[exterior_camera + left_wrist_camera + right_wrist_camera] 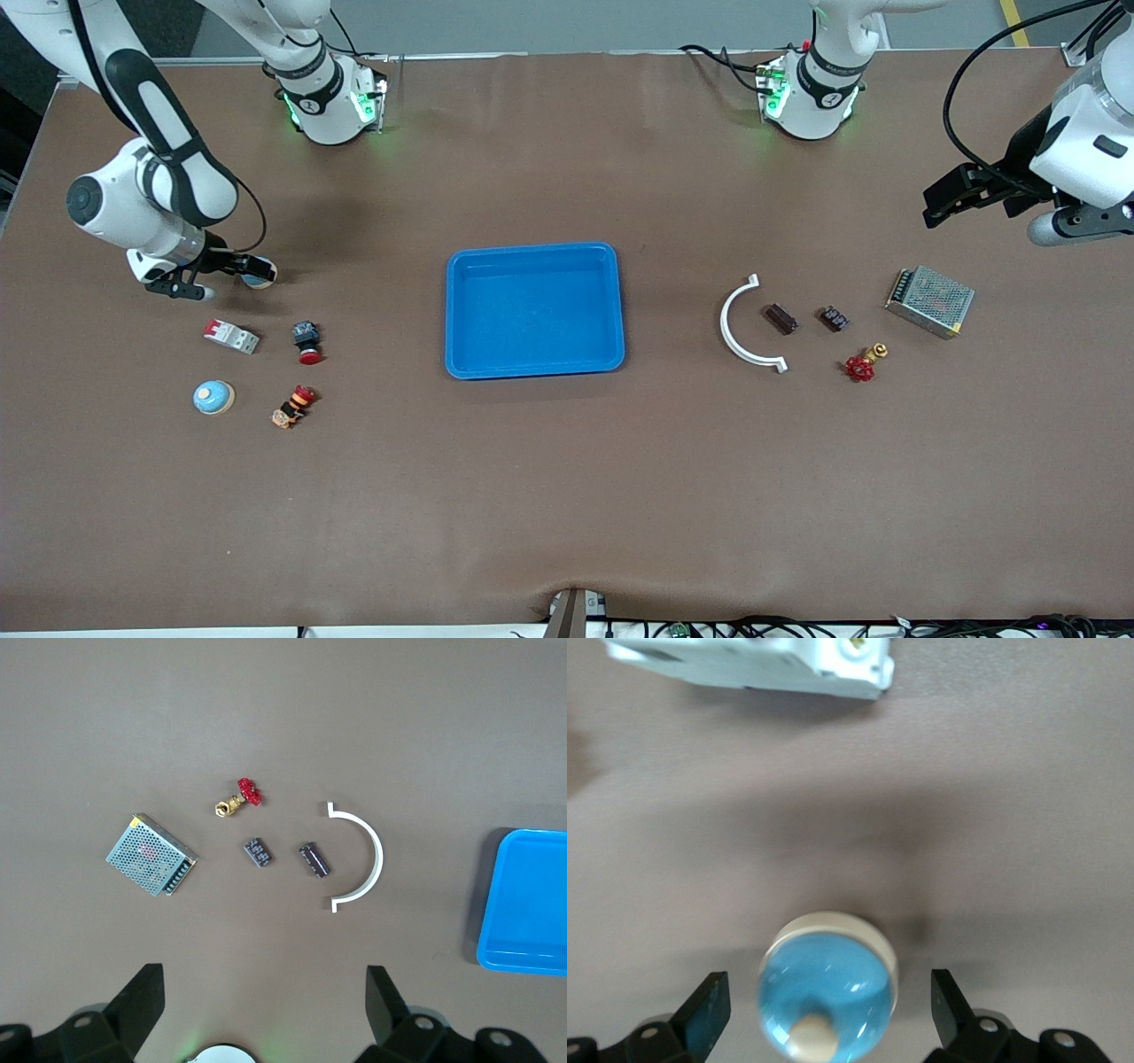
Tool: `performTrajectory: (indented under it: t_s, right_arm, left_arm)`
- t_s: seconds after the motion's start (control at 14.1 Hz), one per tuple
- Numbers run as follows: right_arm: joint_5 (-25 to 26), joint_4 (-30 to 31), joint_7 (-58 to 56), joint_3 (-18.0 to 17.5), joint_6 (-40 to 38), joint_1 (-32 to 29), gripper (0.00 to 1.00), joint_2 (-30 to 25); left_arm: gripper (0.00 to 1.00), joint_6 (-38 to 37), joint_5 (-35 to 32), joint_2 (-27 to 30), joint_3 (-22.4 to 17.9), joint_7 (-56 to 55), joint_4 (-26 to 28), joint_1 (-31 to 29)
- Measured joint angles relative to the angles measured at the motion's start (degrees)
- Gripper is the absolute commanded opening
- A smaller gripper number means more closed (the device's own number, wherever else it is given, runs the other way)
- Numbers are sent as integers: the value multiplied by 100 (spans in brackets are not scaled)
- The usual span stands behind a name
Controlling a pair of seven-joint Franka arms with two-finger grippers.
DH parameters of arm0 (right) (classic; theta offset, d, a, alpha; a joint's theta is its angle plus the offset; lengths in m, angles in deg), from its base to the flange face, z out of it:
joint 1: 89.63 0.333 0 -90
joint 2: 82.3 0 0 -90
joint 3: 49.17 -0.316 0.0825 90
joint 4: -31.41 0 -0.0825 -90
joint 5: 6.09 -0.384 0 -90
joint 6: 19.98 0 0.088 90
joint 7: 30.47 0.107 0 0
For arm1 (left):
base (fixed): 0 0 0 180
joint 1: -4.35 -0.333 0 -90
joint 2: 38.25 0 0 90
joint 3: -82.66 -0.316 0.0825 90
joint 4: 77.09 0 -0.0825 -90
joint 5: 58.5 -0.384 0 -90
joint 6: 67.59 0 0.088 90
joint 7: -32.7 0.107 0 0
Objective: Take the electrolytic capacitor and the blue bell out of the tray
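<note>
A blue-domed bell [828, 988] with a cream knob lies between the fingers of my right gripper [828, 997], with a gap on each side. The right gripper [246, 273] is open, low over the table at the right arm's end, the bell [260, 278] at its tips. A second blue bell [213, 397] sits nearer the front camera. The dark cylindrical capacitor [781, 318] [314, 859] lies beside a white curved piece. My left gripper [939, 206] [266, 979] hangs open and empty high over the left arm's end.
A blue tray [532, 250] [496, 904] sits mid-table. Near the capacitor are the white arc [733, 332], a small dark component [834, 318], a red-handled valve [861, 363] and a mesh power supply [930, 301]. A breaker [232, 336], red button [307, 343] and orange part [294, 408] lie near the bells.
</note>
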Motion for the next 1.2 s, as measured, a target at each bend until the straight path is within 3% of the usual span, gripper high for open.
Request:
performTrajectory:
  t_s: [0.28, 0.5, 0.99, 1.2]
  right_arm:
    - [0, -1007, -4, 11, -2082, -1, 100, -592]
    - [12, -2091, 30, -2, -3179, 18, 100, -741]
    - [659, -4056, 1287, -76, -4333, 1156, 100, -457]
    - [715, -4795, 1675, -82, -4632, 1522, 100, -140]
  left_arm:
    - [100, 0, 0, 0, -1, 0, -6, -3]
    - [100, 0, 0, 0, -2, 0, -9, -4]
    - [100, 0, 0, 4, -8, 0, -159, -10]
    - [100, -2, 0, 4, -8, 0, -161, -12]
